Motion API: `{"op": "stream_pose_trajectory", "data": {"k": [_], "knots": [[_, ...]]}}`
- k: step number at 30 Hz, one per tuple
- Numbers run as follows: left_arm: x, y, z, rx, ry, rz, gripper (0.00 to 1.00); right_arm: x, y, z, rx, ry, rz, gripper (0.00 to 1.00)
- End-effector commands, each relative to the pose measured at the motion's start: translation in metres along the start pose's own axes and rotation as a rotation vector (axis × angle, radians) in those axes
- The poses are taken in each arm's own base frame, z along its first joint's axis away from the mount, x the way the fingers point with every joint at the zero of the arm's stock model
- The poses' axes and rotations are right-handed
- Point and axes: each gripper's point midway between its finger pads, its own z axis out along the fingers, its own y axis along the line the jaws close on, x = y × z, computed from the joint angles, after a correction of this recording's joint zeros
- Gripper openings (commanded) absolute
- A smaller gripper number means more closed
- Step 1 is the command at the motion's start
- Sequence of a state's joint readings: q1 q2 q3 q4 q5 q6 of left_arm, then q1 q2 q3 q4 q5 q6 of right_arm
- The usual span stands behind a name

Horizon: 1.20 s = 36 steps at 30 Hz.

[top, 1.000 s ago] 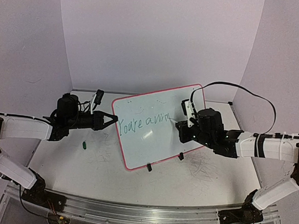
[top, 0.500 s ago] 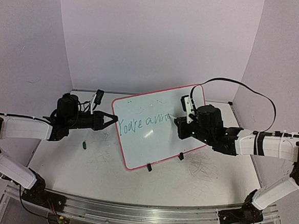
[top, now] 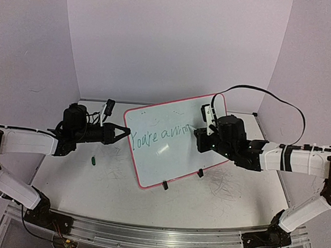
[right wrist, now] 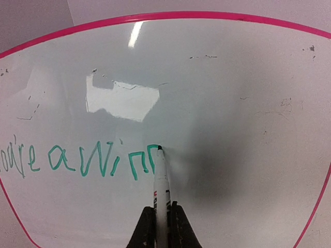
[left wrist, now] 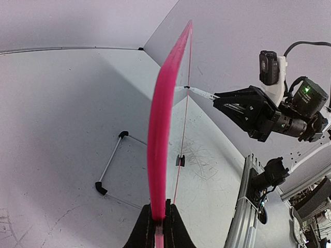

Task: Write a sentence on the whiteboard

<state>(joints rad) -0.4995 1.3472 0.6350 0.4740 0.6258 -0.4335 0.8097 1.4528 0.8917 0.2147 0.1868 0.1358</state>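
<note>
Since a second ago, the right arm's wrist has edged up a little and the green line has gained strokes at its right end; the left arm and the board have stayed put.

The whiteboard [top: 171, 161] stands tilted on the bench [top: 110, 180], near its middle between the two arms, resting on its black clip feet [top: 164, 185]. The left gripper [top: 125, 133] has its jaws clamped on the pink frame at the board's left edge; the left wrist view shows them pinched tight on that rim [left wrist: 159, 227].

The right gripper [right wrist: 161, 222] has its jaws closed on a white marker [right wrist: 161, 181], whose dark tip touches the board just at the end of the writing. The marker's barrel carries red and black print (too small to read).

The sentence [right wrist: 88, 163] is one line of thin green handwriting across the board's middle. From above it reads "You're a winn"; the right wrist view shows only the tail of the first word, then "a winn" (the last letter sits right at the tip). Faint grey specks and smudges dot the rest of the white surface.

A small green object [top: 94, 160] lies on the bench below the left arm, well apart from the board. Grey scribble marks [top: 225, 185] cover the bench just right of the board's feet.
</note>
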Motion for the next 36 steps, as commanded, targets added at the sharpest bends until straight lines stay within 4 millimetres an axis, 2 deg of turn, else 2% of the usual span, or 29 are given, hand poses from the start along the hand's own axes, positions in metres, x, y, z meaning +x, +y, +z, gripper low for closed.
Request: {"op": "stream_pose_trajectory", "data": {"k": [1, 6, 10, 14, 20, 36], "knots": [[-0.016, -0.009, -0.004, 0.009, -0.036, 0.069, 0.0, 0.002, -0.005, -0.004, 0.018, 0.011, 0.017, 0.0], [-0.015, -0.008, -0.005, 0.005, -0.035, 0.068, 0.0, 0.021, -0.003, -0.005, -0.007, 0.057, 0.015, 0.0], [-0.014, -0.008, -0.005, 0.004, -0.034, 0.066, 0.0, 0.027, -0.005, -0.008, -0.002, 0.069, 0.021, 0.0], [-0.014, -0.007, -0.004, 0.003, -0.033, 0.067, 0.0, 0.017, -0.005, -0.01, -0.001, 0.046, 0.023, 0.0], [-0.015, -0.007, -0.004, 0.003, -0.034, 0.066, 0.0, -0.014, 0.002, -0.019, -0.045, -0.04, 0.041, 0.0], [-0.016, -0.009, -0.004, 0.007, -0.035, 0.07, 0.0, -0.013, -0.001, -0.006, -0.011, -0.036, 0.026, 0.0]]}}
